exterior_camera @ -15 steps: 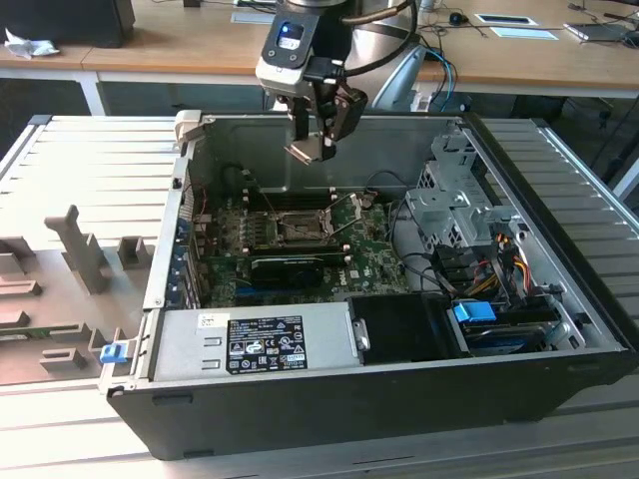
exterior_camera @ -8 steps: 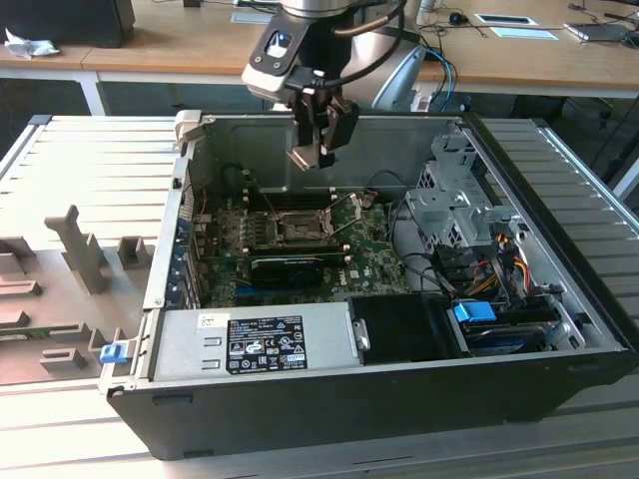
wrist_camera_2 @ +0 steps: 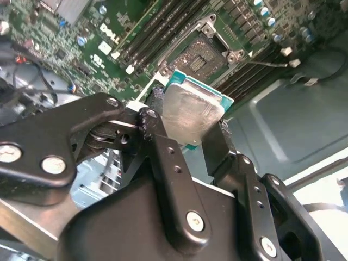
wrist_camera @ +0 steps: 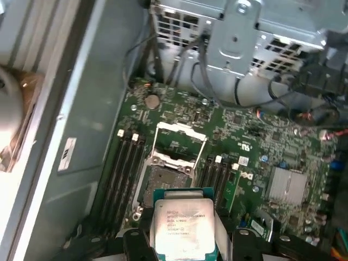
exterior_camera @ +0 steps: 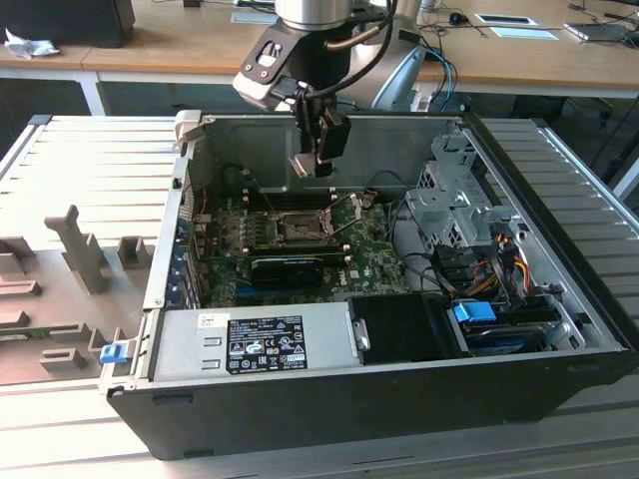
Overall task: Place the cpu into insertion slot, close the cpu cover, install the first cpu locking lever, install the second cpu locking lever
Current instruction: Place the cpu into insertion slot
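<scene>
- cpu (wrist_camera_2: pixel 190 111): one, pinched in the gripper (wrist_camera_2: pixel 187 128) and hanging in the air over the open computer case (exterior_camera: pixel 559 329), apart from the motherboard (wrist_camera: pixel 255 141).
- In the exterior view the cpu (exterior_camera: pixel 304 165) is at 12 o'clock from the insertion slot (exterior_camera: pixel 297 228). The power supply (exterior_camera: pixel 260 344) lies at 6 o'clock from the slot and the drive cage (exterior_camera: pixel 444 205) at 2 o'clock.
- Gripper state: its two fingers (wrist_camera_2: pixel 163 157) are closed onto two opposite edges of the chip, spread no wider than the chip itself, with the silver lid facing the first wrist view.
- Handling, as I judge it: light, stiff and flat, with a smooth lid that could slip and a fragile contact side. The bare edges are the place to hold it, as now.
- Counts: one insertion slot (wrist_camera: pixel 163 182), uncovered and dark.
- One cpu cover (wrist_camera: pixel 182 129), tipped up off the slot.
- Two banks of memory slots (wrist_camera: pixel 122 174), one on each side of the slot.
- One thin locking lever (wrist_camera_2: pixel 266 63) is plain in the second wrist view; I cannot tell a second for sure.
</scene>
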Tool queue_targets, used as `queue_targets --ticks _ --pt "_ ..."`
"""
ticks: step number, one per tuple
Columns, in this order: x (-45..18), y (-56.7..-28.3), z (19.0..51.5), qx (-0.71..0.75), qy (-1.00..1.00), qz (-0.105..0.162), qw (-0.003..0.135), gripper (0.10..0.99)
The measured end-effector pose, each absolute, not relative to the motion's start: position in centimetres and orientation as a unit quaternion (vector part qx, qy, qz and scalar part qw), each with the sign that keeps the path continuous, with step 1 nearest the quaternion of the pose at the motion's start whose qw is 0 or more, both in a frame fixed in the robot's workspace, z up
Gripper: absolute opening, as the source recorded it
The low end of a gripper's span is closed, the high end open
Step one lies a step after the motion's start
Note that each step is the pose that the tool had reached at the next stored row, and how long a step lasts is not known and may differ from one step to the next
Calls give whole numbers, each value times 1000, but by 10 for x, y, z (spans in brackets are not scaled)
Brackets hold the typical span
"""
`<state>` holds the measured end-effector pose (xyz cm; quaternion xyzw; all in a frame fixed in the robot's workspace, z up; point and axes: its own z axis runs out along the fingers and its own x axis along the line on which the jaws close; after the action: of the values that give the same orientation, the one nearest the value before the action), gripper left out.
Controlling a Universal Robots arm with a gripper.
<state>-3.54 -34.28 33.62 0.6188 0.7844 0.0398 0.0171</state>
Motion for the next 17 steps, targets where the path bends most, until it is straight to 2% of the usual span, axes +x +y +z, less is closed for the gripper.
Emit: queue_targets --ticks 17 --pt "-36 -343 328 661 749 39 19 529"
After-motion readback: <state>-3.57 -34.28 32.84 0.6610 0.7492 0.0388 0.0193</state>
